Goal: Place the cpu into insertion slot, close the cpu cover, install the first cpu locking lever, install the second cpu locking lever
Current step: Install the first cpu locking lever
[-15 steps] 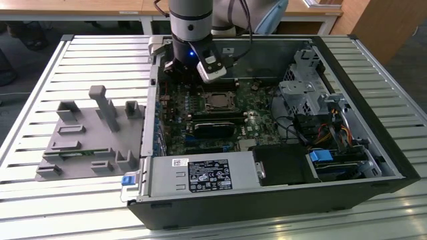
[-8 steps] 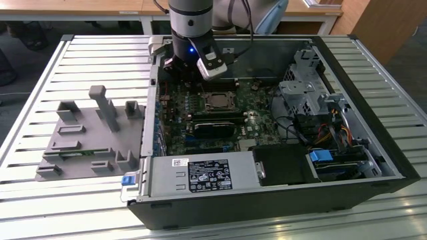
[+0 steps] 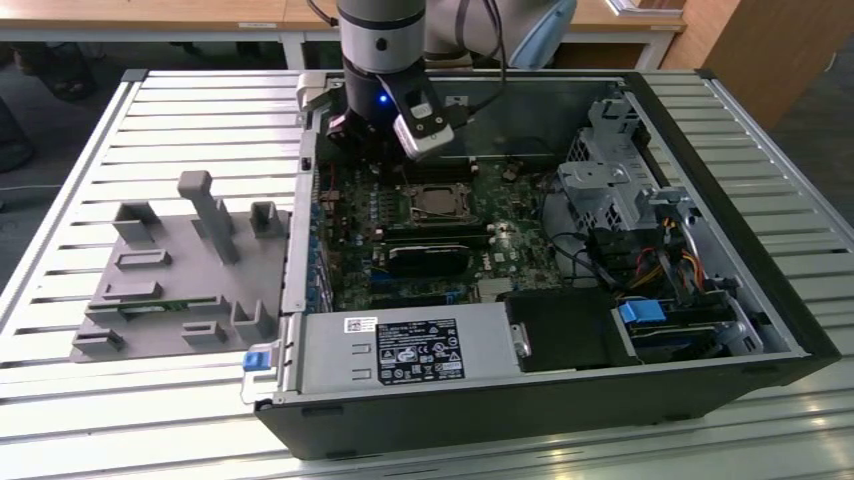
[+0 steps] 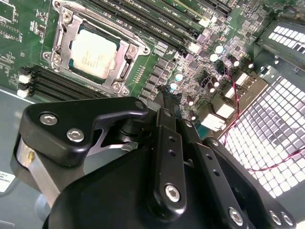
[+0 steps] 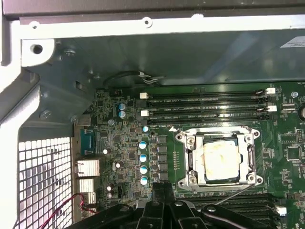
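Two steps look done to me: the cpu sits in the insertion slot, just above the exterior view's middle, with the cpu cover down around it. Neither lever looks locked yet. The gripper hovers nearby, jaws together, empty.

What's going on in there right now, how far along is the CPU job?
The arm's gripper hangs shut and empty over the motherboard, beside the socket. The cpu already sits in the insertion slot, and the cpu cover lies flat around it. One thin wire lever juts out from the socket's edge, apparently unlatched. I cannot tell the other lever's state.
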Tool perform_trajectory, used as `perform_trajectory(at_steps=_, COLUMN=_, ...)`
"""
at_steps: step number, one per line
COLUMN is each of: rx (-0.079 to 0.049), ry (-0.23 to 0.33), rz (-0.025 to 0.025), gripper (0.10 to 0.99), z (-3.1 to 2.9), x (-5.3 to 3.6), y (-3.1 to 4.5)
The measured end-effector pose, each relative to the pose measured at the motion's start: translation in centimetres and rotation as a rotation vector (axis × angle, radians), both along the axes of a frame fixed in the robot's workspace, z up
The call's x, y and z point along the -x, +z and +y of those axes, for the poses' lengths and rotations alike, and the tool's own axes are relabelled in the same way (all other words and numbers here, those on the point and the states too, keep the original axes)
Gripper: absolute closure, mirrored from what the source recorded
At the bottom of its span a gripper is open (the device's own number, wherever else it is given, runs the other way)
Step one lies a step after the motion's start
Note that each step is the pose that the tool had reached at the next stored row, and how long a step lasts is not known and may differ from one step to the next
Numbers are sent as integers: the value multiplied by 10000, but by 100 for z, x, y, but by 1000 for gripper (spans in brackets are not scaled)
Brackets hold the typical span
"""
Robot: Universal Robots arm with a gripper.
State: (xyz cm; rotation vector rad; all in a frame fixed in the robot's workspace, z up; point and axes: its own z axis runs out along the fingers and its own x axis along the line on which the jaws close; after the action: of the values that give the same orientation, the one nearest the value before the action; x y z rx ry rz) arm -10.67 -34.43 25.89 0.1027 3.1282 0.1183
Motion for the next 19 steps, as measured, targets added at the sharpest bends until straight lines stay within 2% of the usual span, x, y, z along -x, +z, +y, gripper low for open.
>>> perform_trajectory(at_steps=9, rx=0, ry=0, rz=-1, gripper=980, z=52, x=0, y=-13)
perform_trajectory(at_steps=14, rx=0, ry=0, rz=0, gripper=980, z=55, x=0, y=-47)
perform_trajectory(at_steps=19, rx=1, ry=-20, rz=0, gripper=980, z=108, x=0, y=-56)
